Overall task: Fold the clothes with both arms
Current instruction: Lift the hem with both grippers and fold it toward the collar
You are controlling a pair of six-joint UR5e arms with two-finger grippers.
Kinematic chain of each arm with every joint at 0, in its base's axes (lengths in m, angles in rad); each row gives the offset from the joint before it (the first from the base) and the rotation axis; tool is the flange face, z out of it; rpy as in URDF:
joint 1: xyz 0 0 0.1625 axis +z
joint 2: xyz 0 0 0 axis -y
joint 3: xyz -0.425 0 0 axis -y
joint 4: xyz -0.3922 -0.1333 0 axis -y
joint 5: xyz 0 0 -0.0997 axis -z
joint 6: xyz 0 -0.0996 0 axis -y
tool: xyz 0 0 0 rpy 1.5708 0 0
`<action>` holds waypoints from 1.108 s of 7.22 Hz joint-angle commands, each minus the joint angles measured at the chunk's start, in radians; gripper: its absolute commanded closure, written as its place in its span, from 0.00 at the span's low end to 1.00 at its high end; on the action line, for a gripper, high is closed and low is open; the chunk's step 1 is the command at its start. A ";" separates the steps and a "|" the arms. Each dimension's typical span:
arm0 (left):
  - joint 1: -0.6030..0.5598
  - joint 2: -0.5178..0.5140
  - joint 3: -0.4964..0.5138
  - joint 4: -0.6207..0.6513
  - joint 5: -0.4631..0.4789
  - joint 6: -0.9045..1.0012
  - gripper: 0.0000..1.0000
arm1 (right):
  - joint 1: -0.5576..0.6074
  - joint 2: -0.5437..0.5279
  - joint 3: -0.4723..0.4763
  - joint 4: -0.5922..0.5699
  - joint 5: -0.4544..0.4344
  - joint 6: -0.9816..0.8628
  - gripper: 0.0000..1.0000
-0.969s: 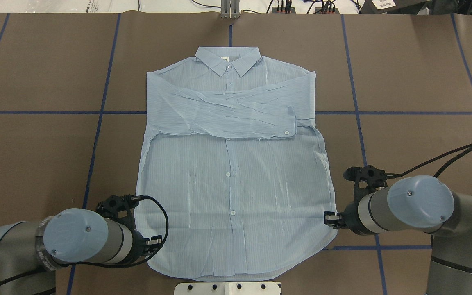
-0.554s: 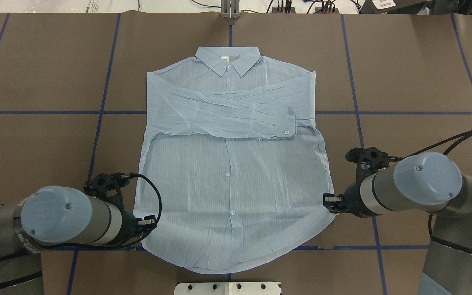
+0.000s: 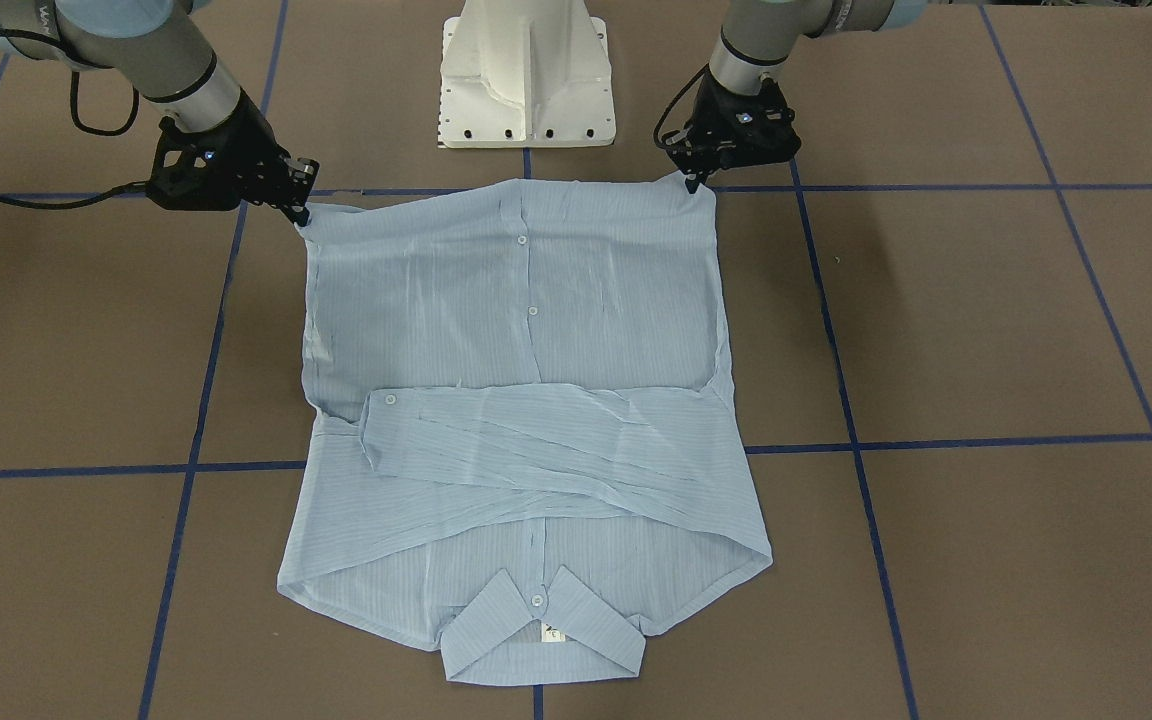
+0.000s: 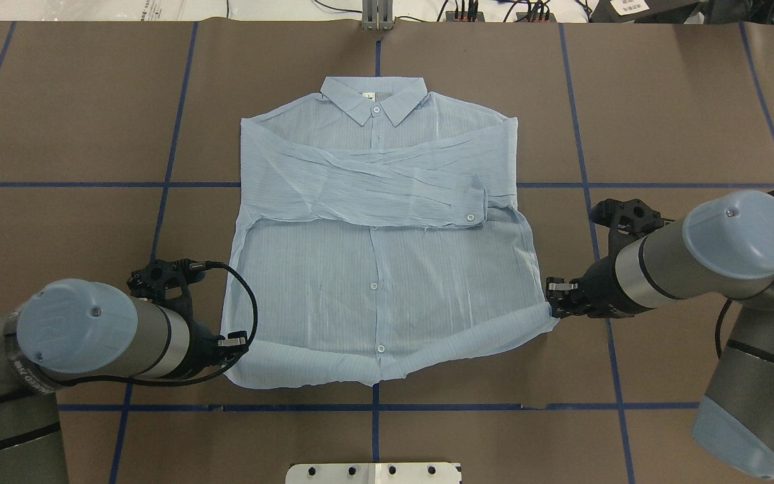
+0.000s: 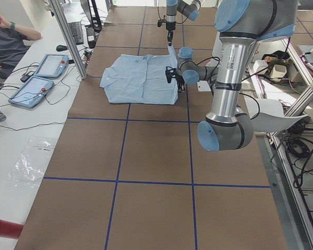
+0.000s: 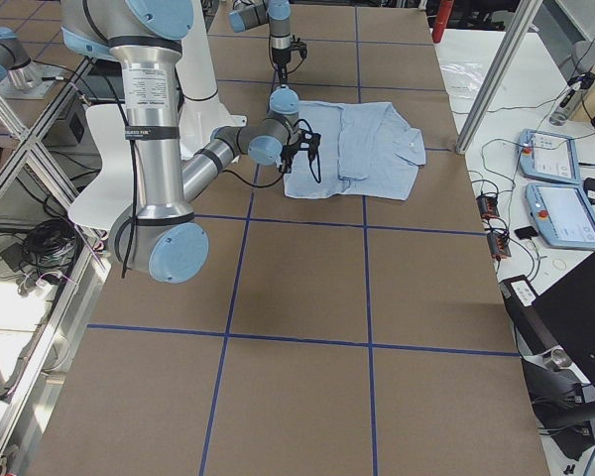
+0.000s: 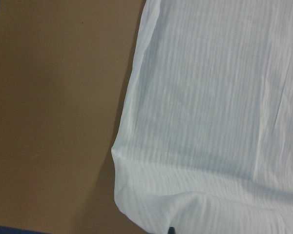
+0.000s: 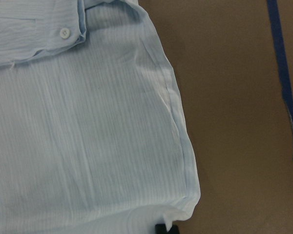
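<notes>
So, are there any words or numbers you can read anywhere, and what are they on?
Nothing here can be read for sure.
White tag in the collar of the shirt: marks too small to read.
Lettering on the left arm: too blurred to read.
Sticker on that arm's upright tube: too small to read.
Paper past the table's far edge: print too small to read.

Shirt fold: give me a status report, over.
Left end effector and right end effector shut on shirt hem corners. Hem rolled up, sleeves crossed. Nothing blocking.
</notes>
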 commanded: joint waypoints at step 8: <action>-0.339 -0.192 0.169 0.001 -0.134 0.131 1.00 | 0.279 0.317 -0.249 -0.012 0.098 -0.057 1.00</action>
